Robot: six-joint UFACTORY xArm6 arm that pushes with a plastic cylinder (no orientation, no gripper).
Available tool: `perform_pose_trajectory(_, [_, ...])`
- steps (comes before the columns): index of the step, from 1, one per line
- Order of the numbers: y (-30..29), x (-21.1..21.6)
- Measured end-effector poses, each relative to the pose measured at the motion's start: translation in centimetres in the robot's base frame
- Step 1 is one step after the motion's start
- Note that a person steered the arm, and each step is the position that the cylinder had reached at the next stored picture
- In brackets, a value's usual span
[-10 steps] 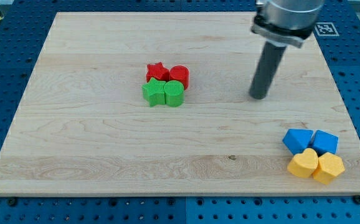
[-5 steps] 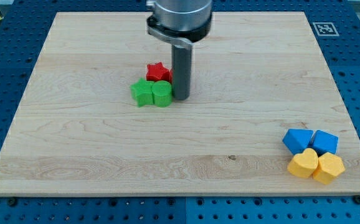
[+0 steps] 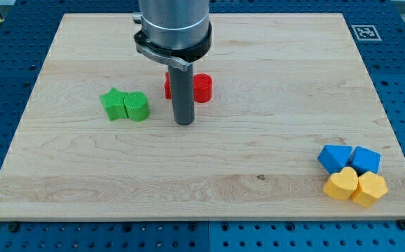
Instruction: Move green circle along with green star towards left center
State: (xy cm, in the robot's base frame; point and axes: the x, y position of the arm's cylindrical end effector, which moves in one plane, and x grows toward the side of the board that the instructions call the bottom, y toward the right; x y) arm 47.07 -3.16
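The green star and the green circle lie side by side, touching, left of the board's middle. My tip is on the board a short way to the right of the green circle, apart from it. The rod stands in front of the red star and hides most of it. The red circle shows just to the right of the rod.
Two blue blocks and two yellow blocks, one a heart and another, cluster at the board's bottom right corner. The wooden board rests on a blue perforated table. A marker tag sits at the top right.
My tip swept left from the right side, passing the red blocks. The green star and green circle slid left together, away from the red pair. The tip now stands right of them.
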Motion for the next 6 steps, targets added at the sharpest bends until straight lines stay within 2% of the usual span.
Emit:
perform_pose_trajectory(1, [0.1, 0.0])
perform_pose_trajectory(5, [-6.4, -4.5])
perform_pose_trajectory(6, [-6.1, -5.4])
